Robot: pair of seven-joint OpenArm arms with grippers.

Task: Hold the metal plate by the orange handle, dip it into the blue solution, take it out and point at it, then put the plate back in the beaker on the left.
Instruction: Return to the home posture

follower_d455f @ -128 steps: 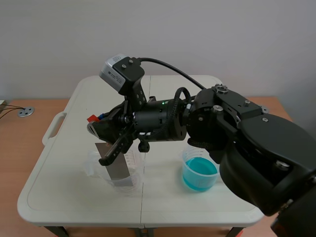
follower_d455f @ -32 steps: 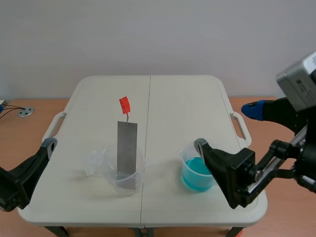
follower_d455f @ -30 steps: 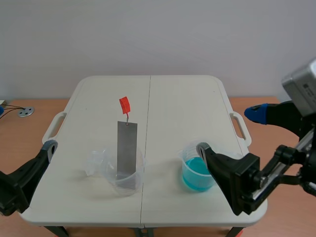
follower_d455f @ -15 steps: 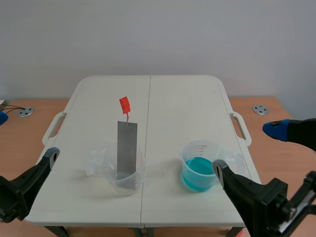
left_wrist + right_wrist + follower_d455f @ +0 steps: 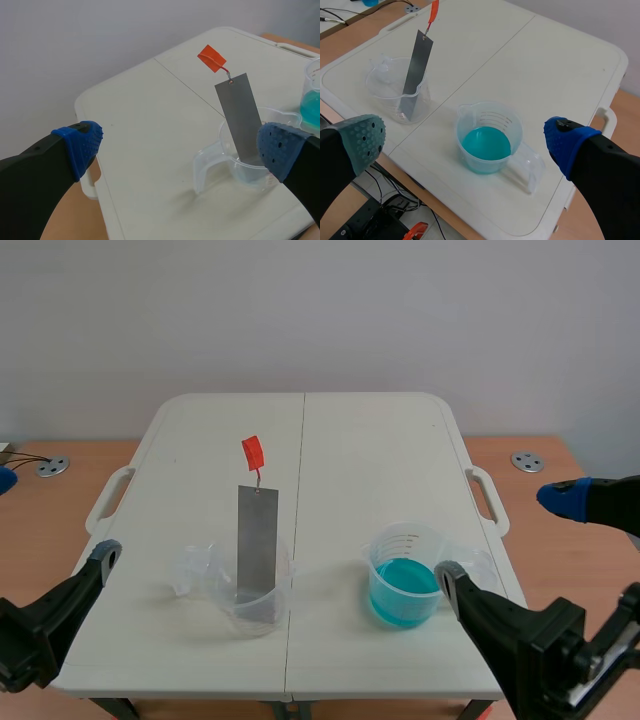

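The metal plate stands on end in the clear beaker on the left half of the desk. Its orange handle is well above the rim, and the beaker of blue solution is well apart on the right half. The left fingers are spread wide and hold nothing, low by the desk's near left corner. The right fingers are equally wide and empty by the near right corner.
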